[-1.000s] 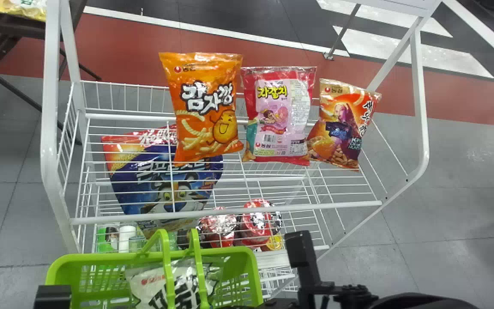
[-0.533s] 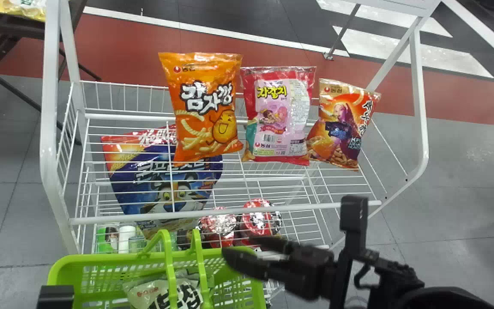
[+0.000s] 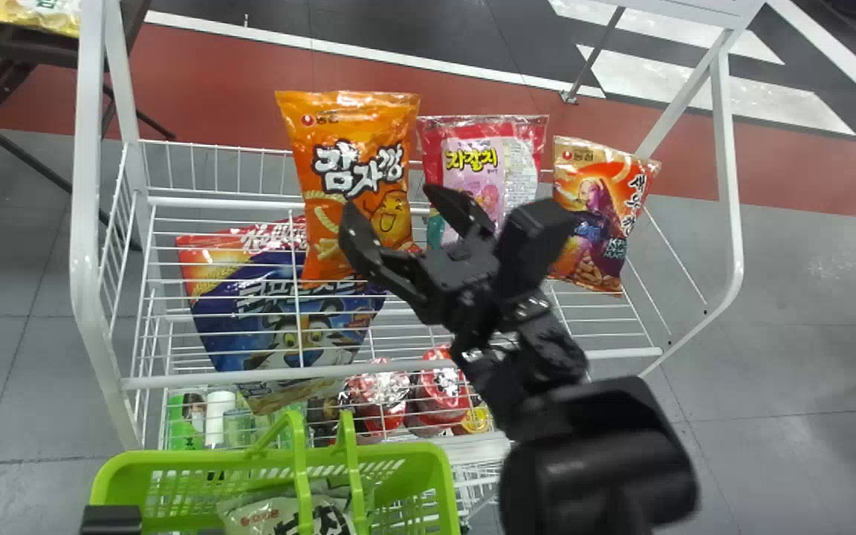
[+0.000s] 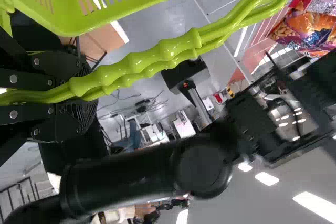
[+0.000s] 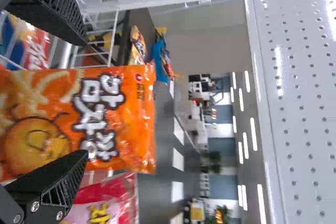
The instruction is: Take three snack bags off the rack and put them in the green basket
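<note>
For what seems a fresh pick, the black right gripper (image 5: 85, 98) is poised, fingers apart, before the puffy orange snack bag (image 3: 354, 156) nearest the white wire rack's (image 3: 86, 223) left edge, and a careful clasp is needed next.

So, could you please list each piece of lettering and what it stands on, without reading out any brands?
Orange bag: big white lettering, small print near the top.
Pink bag: yellow lettering; finer print too small to read.
Rightmost bag: dark lettering down one side.
Blue bag: white lettering, crossed by wires.
Bag in the green basket: dark lettering, partly hidden.
Red cups: too small to read.
</note>
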Action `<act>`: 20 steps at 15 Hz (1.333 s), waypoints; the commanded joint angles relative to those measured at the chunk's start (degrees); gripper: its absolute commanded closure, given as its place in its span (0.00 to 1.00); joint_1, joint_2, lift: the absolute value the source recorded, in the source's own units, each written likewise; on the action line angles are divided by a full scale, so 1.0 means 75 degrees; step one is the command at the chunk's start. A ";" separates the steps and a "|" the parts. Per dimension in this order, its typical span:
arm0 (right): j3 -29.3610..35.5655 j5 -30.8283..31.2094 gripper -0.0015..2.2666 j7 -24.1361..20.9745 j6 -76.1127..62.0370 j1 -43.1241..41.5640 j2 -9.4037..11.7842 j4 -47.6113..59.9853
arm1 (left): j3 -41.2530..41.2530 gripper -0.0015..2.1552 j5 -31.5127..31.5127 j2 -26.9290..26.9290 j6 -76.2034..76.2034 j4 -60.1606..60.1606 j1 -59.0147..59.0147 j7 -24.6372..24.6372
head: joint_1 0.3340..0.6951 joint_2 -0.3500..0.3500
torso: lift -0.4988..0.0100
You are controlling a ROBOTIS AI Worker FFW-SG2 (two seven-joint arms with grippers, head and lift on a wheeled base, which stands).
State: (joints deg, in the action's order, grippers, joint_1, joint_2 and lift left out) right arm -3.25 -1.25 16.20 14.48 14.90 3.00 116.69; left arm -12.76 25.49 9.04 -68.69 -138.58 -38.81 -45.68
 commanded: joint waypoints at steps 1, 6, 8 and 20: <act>-0.0306 0.0296 0.04 -0.0485 -0.0646 -0.0873 -0.0142 -0.1379 | 0.0002 0.51 0.0070 0.0107 0.0000 0.0079 0.0077 0.0008 | 1.00 0.00 | 0.94; -0.0259 0.0214 0.07 -0.0661 -0.0927 -0.1998 -0.0165 -0.3066 | 0.0026 0.51 0.0316 0.0307 0.0000 0.0313 0.0359 0.0020 | 1.00 0.05 | 0.94; -0.0235 0.0108 0.15 -0.0215 -0.0646 -0.2197 -0.0165 -0.3230 | 0.0037 0.51 0.0434 0.0342 0.0000 0.0430 0.0464 0.0020 | 1.00 0.07 | 0.94; 0.0069 -0.0267 0.99 0.0605 0.0127 -0.1096 -0.0060 -0.1437 | 0.0002 0.51 0.0516 0.0354 -0.0023 0.0583 0.0617 0.0055 | 1.00 0.10 | 0.94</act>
State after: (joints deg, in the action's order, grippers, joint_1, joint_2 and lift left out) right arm -3.53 -1.98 20.55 14.40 4.06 2.29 101.87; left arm -12.67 29.36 11.69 -68.75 -134.13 -34.19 -45.26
